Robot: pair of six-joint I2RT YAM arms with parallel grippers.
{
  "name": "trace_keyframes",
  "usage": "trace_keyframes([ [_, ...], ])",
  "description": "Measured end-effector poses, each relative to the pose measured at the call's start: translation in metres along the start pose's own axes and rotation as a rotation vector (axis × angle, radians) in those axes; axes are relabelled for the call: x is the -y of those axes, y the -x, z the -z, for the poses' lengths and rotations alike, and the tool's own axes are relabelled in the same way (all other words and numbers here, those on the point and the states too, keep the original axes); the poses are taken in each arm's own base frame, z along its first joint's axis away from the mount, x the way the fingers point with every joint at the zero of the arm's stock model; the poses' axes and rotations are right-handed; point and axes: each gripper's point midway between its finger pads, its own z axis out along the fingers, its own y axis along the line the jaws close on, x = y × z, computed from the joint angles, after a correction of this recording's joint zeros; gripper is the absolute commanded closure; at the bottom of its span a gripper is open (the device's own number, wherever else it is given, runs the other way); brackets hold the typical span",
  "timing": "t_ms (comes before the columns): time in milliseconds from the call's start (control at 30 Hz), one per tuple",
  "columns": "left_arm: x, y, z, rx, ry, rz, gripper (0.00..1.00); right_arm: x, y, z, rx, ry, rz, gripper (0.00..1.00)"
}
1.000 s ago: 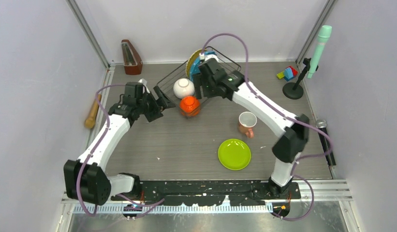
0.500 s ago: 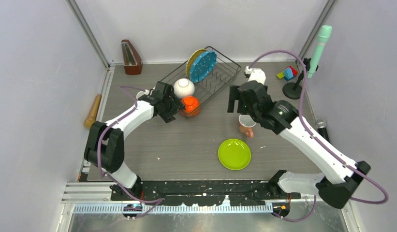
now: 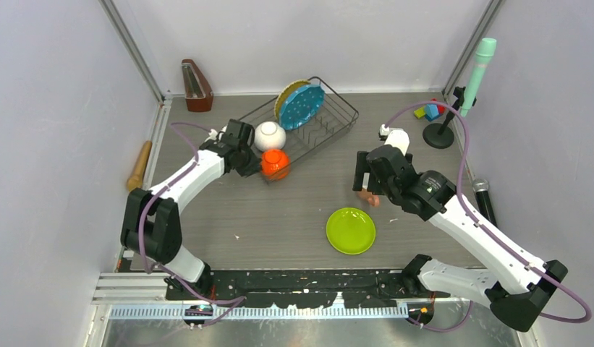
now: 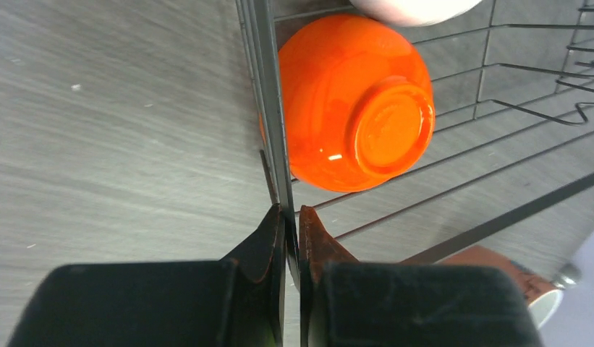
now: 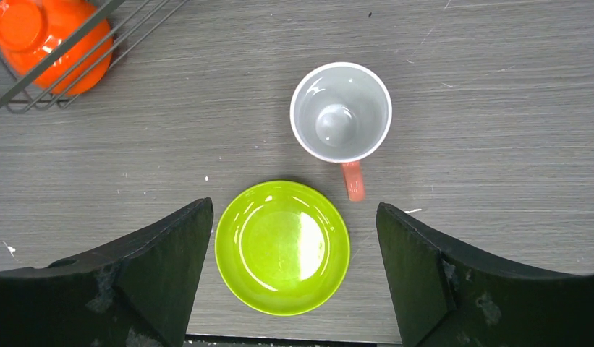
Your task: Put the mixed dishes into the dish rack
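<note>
Currently your dish rack (image 3: 328,124) sits at an angle toward the far side of the table (image 3: 279,217). In its far end the teal-blue plate (image 3: 302,106) stands on edge among the tines, and the round yellow woven plate (image 3: 283,100) stands just behind it. The white bowl (image 3: 269,135) rests in the left part of the rack. Just beside it, in the near left corner, the orange bowl (image 4: 355,101) lies upside down on the floor wires with its foot ring showing.

Your left gripper (image 4: 288,213) is at that same corner. Its fingers are pinched tight on the rack's rim wire, which runs straight up between them and passes along the left side of the orange bowl.

Two dishes are outside the rack, on the bare table to the right. The salmon-pink mug (image 5: 341,112) stands upright, mouth up, with its handle pointing toward the lime green plate (image 5: 282,247). The plate lies flat just beside it, nearer the arm bases.

Your right gripper (image 5: 294,208) hangs above this pair with its fingers spread wide and nothing between them. From the top camera it covers most of the mug.

Further out, the wooden metronome (image 3: 196,85) stands at the far left corner. The coloured toy blocks (image 3: 430,110) lie at the far right.
</note>
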Motion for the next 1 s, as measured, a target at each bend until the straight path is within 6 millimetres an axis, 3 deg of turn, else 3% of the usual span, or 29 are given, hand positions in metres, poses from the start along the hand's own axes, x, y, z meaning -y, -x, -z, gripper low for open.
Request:
trace_keyframes([
  [300, -0.043, -0.032, 0.034, -0.107, 0.030, -0.152, 1.00, 0.000, -0.011, -0.009, -0.048, -0.040, -0.026, 0.14],
  [367, -0.050, -0.038, 0.040, -0.121, 0.031, -0.176, 0.83, 0.002, -0.014, -0.012, -0.062, -0.061, -0.024, 0.19],
  [433, -0.055, -0.042, 0.044, -0.136, 0.030, -0.205, 0.60, 0.006, -0.018, -0.015, -0.074, -0.082, -0.026, 0.20],
  [467, -0.056, -0.045, 0.046, -0.146, 0.023, -0.228, 0.53, 0.009, -0.021, -0.018, -0.083, -0.095, -0.032, 0.21],
  [633, -0.041, -0.044, 0.062, -0.132, -0.059, -0.291, 0.33, 0.029, -0.028, -0.028, -0.108, -0.172, -0.086, 0.22],
  [800, -0.025, -0.030, 0.084, -0.081, -0.108, -0.320, 0.25, 0.042, -0.037, -0.030, -0.128, -0.190, -0.136, 0.21],
  [1000, -0.013, -0.013, 0.116, 0.003, -0.164, -0.355, 0.20, 0.035, -0.055, -0.030, -0.191, -0.144, -0.153, 0.21],
])
